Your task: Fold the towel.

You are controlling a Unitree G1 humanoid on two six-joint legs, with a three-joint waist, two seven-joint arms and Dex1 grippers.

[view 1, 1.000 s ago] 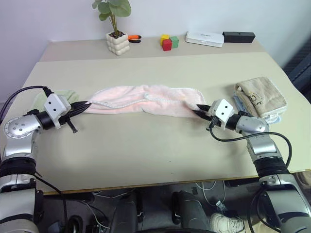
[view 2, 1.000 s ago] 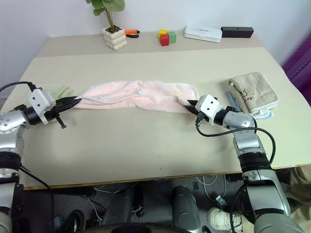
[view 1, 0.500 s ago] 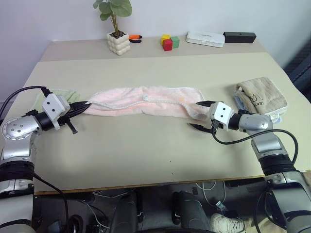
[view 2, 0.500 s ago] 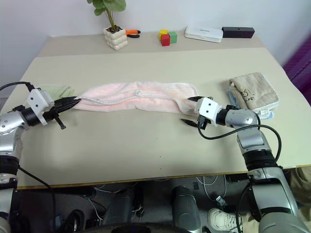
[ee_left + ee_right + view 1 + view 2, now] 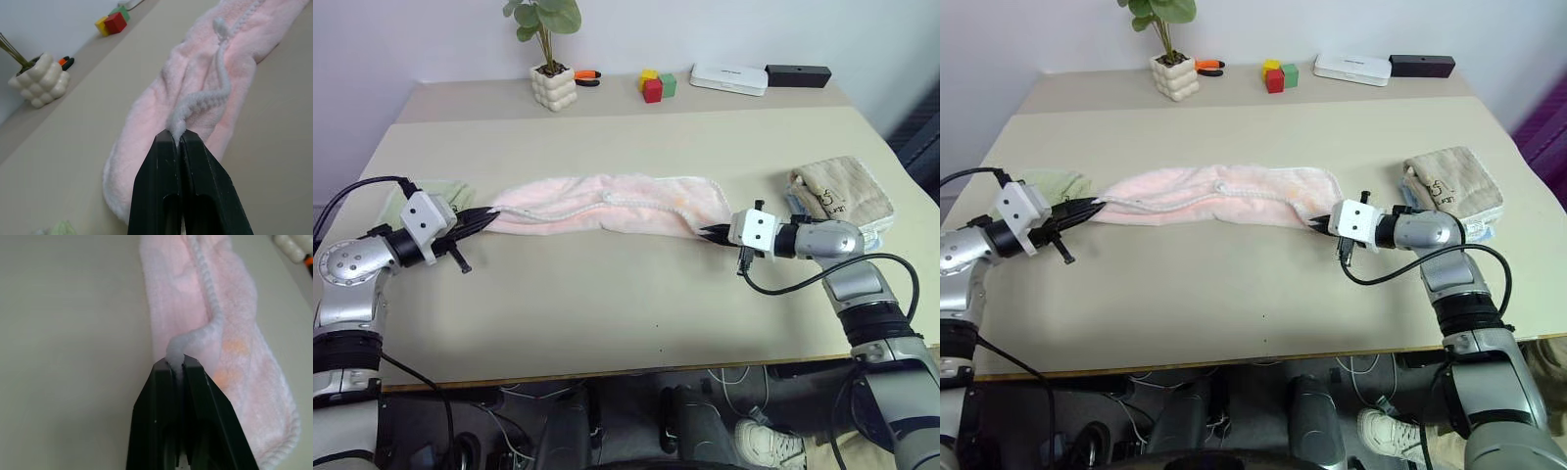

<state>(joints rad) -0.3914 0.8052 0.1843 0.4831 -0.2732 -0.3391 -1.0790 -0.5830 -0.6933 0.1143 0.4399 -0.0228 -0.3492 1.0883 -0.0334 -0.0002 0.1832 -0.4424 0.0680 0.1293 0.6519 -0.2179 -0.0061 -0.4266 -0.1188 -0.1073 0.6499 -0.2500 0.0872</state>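
Your left tool (image 5: 178, 138) and right tool (image 5: 178, 363) are each pinching the whitish edge of the towel (image 5: 607, 204), seemingly lying stretched across the desk (image 5: 636, 294).

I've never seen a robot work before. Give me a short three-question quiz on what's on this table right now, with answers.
1. True or false: both grippers are clamped on the pink towel.
2. Which folded cloth lies beside the right gripper? A) the tan towel B) the green towel C) a blue blanket
3. Fill in: at the table's far edge, the coloured blocks sit between the white box and the ____.

Key:
1. True: the left gripper pinches one end's whitish edge, the right gripper the other.
2. A
3. potted plant
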